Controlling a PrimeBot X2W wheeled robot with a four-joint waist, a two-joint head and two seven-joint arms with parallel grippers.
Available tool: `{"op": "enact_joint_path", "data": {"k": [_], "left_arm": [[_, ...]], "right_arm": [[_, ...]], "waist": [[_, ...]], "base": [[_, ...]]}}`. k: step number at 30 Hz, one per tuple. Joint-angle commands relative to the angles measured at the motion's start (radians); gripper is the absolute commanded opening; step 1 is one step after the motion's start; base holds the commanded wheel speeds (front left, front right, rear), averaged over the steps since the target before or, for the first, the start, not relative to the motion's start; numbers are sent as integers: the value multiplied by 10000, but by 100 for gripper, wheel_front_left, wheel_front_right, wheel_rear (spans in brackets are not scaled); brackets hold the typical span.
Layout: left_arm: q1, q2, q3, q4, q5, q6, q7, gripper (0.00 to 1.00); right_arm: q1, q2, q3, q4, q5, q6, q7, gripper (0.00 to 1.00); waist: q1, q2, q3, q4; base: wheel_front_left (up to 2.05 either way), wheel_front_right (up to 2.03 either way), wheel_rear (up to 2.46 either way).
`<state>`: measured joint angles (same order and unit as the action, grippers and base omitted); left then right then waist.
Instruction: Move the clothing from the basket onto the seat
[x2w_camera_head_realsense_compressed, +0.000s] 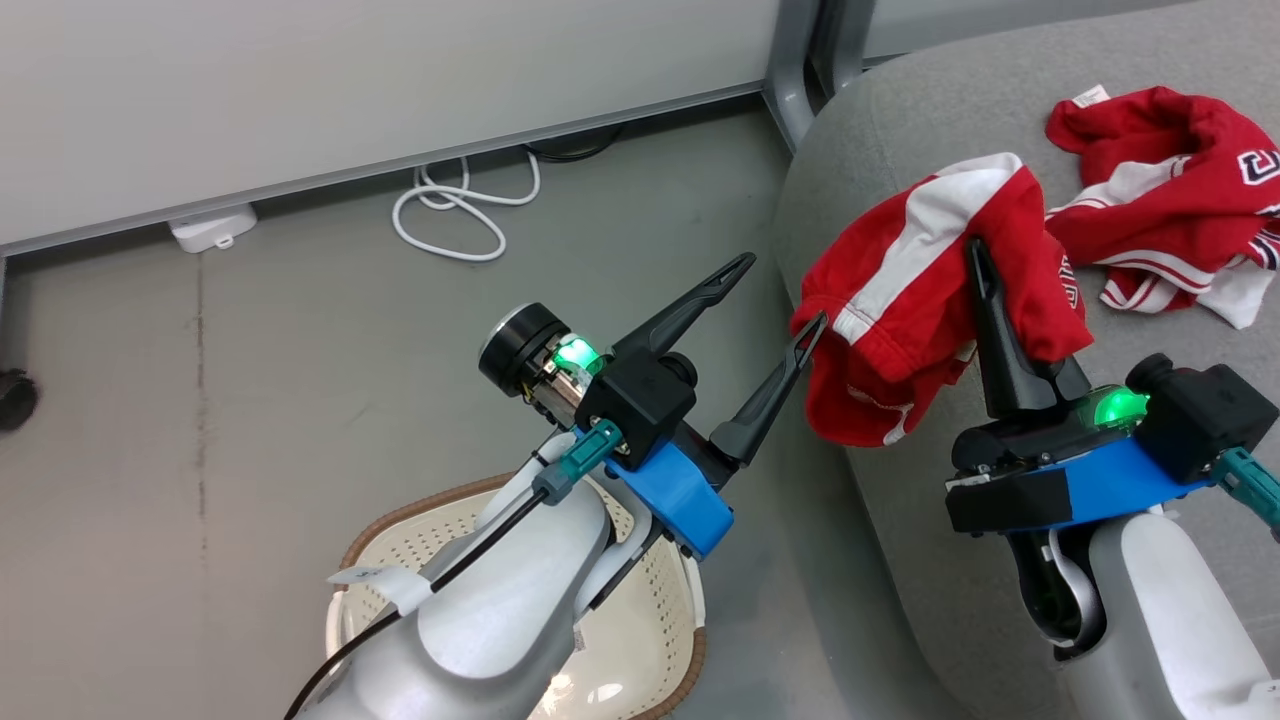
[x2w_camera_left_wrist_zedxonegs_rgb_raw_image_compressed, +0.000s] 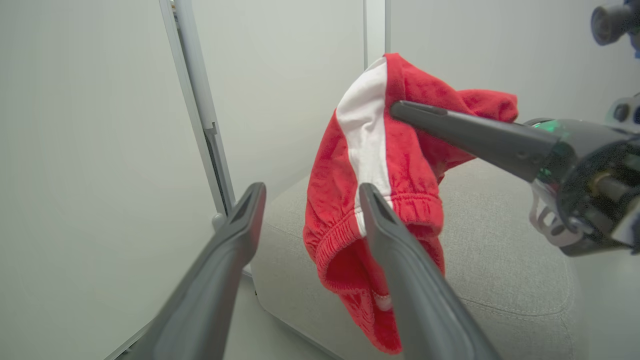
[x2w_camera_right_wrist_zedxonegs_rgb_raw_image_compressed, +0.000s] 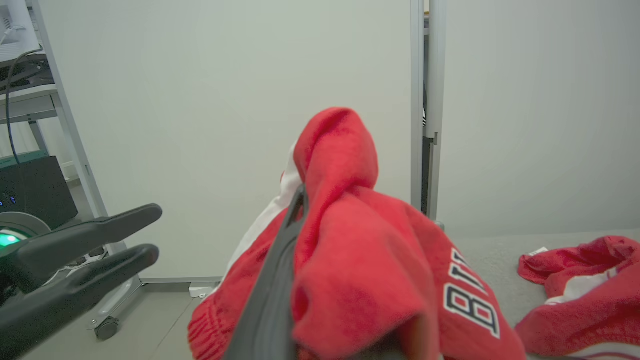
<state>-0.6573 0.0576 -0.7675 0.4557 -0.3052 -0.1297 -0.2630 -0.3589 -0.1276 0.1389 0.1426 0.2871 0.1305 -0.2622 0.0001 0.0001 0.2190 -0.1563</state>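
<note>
Shorts (x2w_camera_head_realsense_compressed: 900, 300), soft, light and floppy, hang bunched above the seat's (x2w_camera_head_realsense_compressed: 1000, 100) outer edge, pinched in the right gripper (x2w_camera_head_realsense_compressed: 978, 250); left gripper (x2w_camera_head_realsense_compressed: 783, 292) spread just beside their elastic waistband (x2w_camera_left_wrist_zedxonegs_rgb_raw_image_compressed: 330, 240), probably the firmest hold; jersey (x2w_camera_head_realsense_compressed: 1160, 200) lies further onto the seat.

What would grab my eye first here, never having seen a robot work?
The red shorts with a white stripe, dangling from the right gripper above the rounded edge of the grey fabric seat. Close beside them the left gripper hangs open over the floor. A second red garment lies crumpled farther back on the seat.
</note>
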Motion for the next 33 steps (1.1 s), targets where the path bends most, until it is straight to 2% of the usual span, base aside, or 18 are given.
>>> {"op": "enact_joint_path", "data": {"k": [1,11,20,27,33], "left_arm": [[-146,62,-51,51,3,-11,-26,100],[-259,68,-513,276,-145,-11,-26,100],[-444,40,-650,370,-103,-11,-26,100],[-636,46,-604,398,8,-13,-26,100],[-981,31,-600,452,169,-13,-26,100]], "right_arm": [[158,-6,-77,-54,-40,5,-42,0],[581,2,-793,-157,-161,5,-42,0],[714,5,-1274,-286,-280,5,-42,0],[-25,-40,-1580,-537,-423,5,-42,0],[-1637,-601,-2196,-779,-578,4,-42,0]], "waist": [[-1,-1,129,-305],[-1,-1,314,-1146],[-1,-1,556,-1360],[-1,-1,919,-1302],[-1,-1,1789,-1145]], "base": [[0,0,0],[0,0,0],[0,0,0],[0,0,0],[0,0,0]]}}
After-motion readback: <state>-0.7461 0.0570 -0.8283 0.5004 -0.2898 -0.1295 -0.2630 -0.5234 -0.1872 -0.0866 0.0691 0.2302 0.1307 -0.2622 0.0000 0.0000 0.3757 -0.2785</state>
